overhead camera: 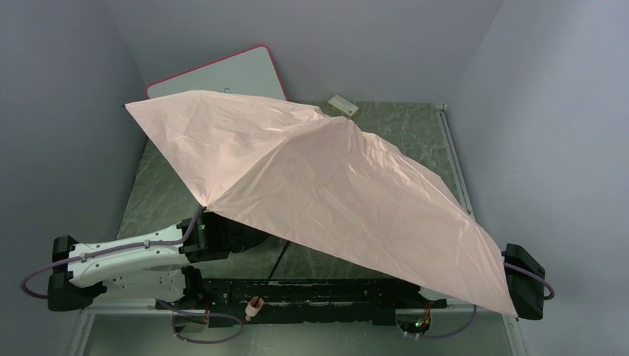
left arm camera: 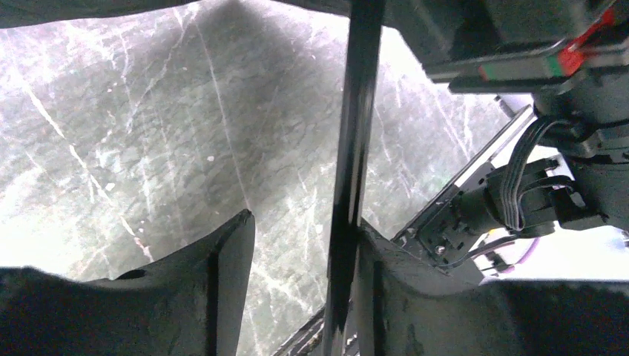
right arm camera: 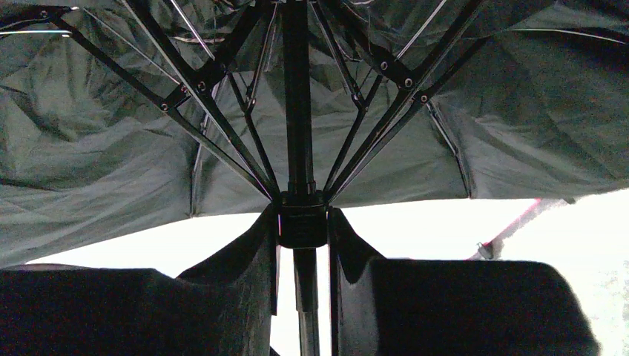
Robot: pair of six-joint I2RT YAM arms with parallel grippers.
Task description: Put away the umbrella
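Top external, Jo: what lies on the table point(overhead camera: 423, 130)?

One umbrella point(overhead camera: 326, 185), Sam, open. Its pale pink canopy point(overhead camera: 386, 215) tilts over most of the table, and its one black shaft point(overhead camera: 277, 263) slants down to a pale handle point(overhead camera: 254, 307) at the near edge.

How many other things?

Two: one pink-framed whiteboard point(overhead camera: 222, 70) at the back, its lower edge behind the canopy, and one small cream block point(overhead camera: 343, 105) just beside the canopy's far rim. Two arms as well, the white left arm point(overhead camera: 122, 256) and the dark end of the right arm point(overhead camera: 524, 276); the canopy hides the right wrist.

And the left tool point(left arm camera: 304, 226)?

Left wrist view: its two fingers stand apart. The shaft passes between them, touching one and clear of the other.

The right tool point(right arm camera: 302, 213)?

Its two fingers press on either side of the single black runner point(right arm camera: 303, 230), clamped on the umbrella. Thin ribs point(right arm camera: 165, 108) fan up from there under the canopy's black inside; I cannot count them all
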